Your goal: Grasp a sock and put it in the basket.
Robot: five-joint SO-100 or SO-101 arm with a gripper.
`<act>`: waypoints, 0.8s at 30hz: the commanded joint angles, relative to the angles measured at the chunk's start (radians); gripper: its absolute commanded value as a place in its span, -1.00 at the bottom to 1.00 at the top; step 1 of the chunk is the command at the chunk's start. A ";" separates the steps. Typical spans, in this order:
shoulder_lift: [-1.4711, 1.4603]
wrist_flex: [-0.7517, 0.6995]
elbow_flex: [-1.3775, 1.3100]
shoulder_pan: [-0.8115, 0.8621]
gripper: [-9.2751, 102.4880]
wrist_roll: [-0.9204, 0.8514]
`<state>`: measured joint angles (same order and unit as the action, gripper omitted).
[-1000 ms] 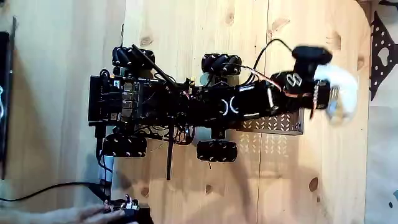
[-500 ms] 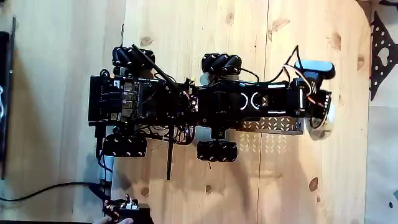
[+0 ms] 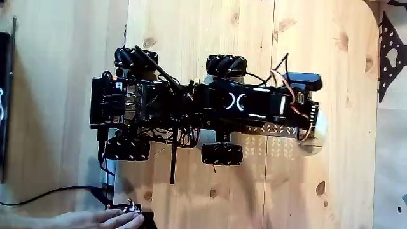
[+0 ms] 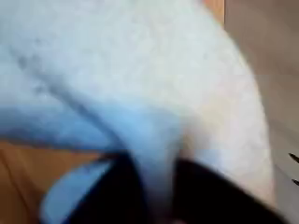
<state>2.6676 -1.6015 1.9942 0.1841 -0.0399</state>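
Sock [image 4: 140, 84] pinched between dark gripper [image 4: 159, 182] jaws, bulging past them. Fixed view: sock [image 3: 316, 135] hangs at basket's [image 3: 280, 130] right end, partly beyond its rim. Draw it over the perforated floor before opening; release low to avoid snagging.

The fixed view looked straight down on the desk [image 3: 191, 25]; the wrist view pressed against the sock [image 4: 140, 84], shared by both.

Black arm [image 3: 245, 105], white markings, looping cables [image 3: 276, 67], on wheeled base [image 3: 137, 105].
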 commanded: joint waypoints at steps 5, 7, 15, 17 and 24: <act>0.038 0.141 0.198 -0.021 -0.84 0.028; 0.046 0.169 0.268 -0.028 -0.84 0.028; 0.006 0.268 0.482 -0.035 -0.83 -0.003; -0.011 0.322 0.531 -0.038 -0.69 -0.052; -0.037 0.380 0.572 -0.003 -0.25 -0.110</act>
<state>2.6308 -1.2487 2.5633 0.1749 -0.1381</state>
